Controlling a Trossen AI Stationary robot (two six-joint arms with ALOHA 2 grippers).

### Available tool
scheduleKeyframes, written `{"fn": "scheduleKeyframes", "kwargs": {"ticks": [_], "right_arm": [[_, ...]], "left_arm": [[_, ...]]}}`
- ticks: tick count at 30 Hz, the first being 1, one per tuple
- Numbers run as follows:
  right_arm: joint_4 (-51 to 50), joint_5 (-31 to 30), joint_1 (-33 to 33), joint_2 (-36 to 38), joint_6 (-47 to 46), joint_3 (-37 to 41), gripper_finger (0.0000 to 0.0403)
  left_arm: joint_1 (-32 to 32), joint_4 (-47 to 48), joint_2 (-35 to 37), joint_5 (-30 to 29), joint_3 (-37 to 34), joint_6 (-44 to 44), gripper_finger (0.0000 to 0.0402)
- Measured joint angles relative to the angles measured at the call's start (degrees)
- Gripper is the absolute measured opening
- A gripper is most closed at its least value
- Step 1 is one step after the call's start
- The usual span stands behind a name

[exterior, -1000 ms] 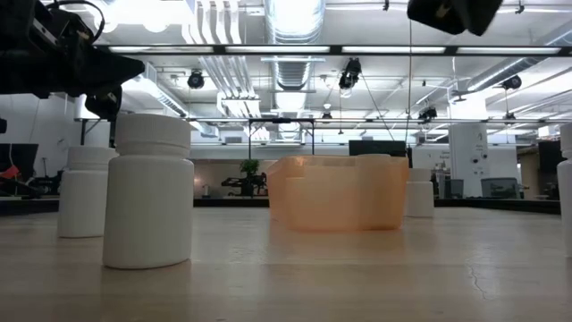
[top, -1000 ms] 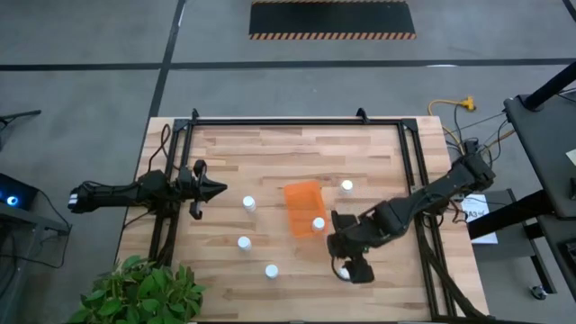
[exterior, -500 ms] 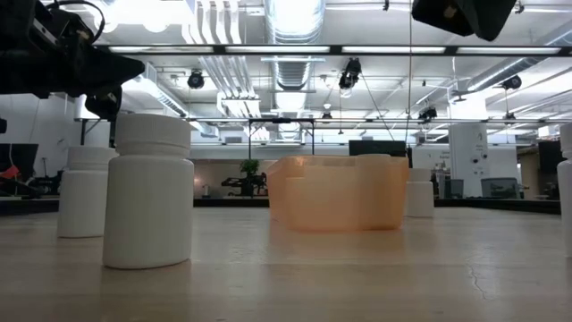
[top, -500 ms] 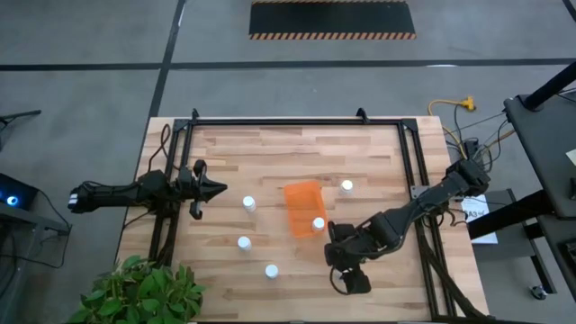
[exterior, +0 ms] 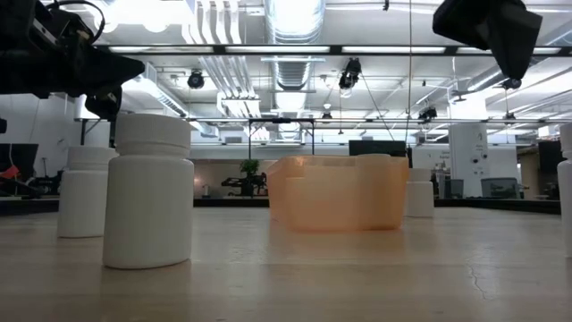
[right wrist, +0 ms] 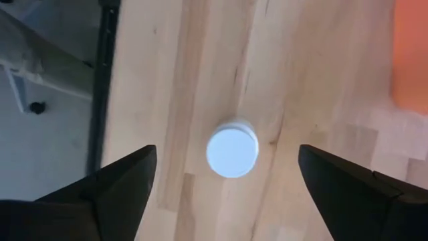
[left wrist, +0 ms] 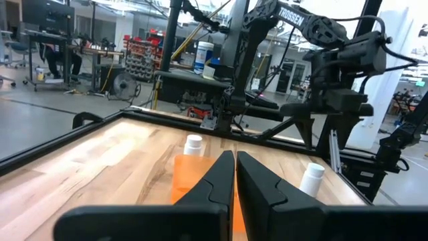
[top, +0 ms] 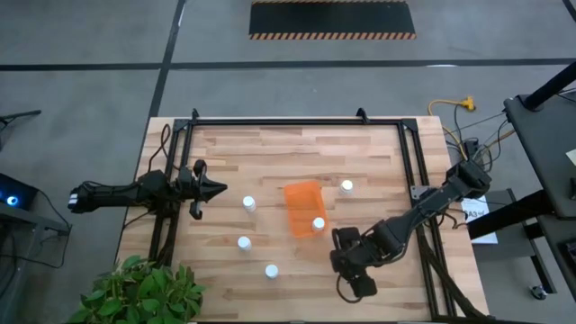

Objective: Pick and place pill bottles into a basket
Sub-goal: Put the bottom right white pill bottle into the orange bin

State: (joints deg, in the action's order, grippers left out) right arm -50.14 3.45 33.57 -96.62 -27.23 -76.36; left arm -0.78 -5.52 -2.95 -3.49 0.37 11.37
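My right gripper (top: 354,277) hangs open above one white pill bottle (right wrist: 232,148), which stands upright on the table. Its two fingers stand wide on either side of the cap, clear of it. In the high view the gripper hides this bottle. The orange basket (top: 301,207) stands mid-table. One bottle (top: 318,223) stands at the basket's right edge and another (top: 346,186) to its far right. Three more bottles stand left of the basket (top: 248,203), (top: 243,242), (top: 271,270). My left gripper (top: 219,189) waits shut and empty at the table's left.
A dark metal frame (top: 288,122) runs around the wooden table top. A potted plant (top: 144,288) stands at the near left corner. In the low view my right gripper (exterior: 487,27) hangs high above the table, right of the basket (exterior: 338,192).
My right gripper has shifted a little toward the table's right and near edges, staying above the bottle, which it now covers in the high view. The bottles and the basket have stayed where they were.
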Motion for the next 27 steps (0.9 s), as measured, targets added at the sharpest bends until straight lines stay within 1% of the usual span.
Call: {"fn": "scheduleKeyframes", "kwargs": {"ticks": [4,11,20,27], "right_arm": [[1.2,-0.7,0.3,0.0,0.2,2.0,0.0344],[7.4,-0.7,0.3,0.0,0.4,5.1,0.0331],[9.9,-0.7,0.4,0.0,0.4,9.4,0.0329],[15.0,-0.6,0.6,0.0,0.1,13.2,0.0329]], "left_arm": [[0.0,0.0,0.0,0.0,0.0,0.0,0.0],[0.0,0.0,0.0,0.0,0.0,0.0,0.0],[0.0,0.0,0.0,0.0,0.0,0.0,0.0],[0.0,0.0,0.0,0.0,0.0,0.0,0.0]]}}
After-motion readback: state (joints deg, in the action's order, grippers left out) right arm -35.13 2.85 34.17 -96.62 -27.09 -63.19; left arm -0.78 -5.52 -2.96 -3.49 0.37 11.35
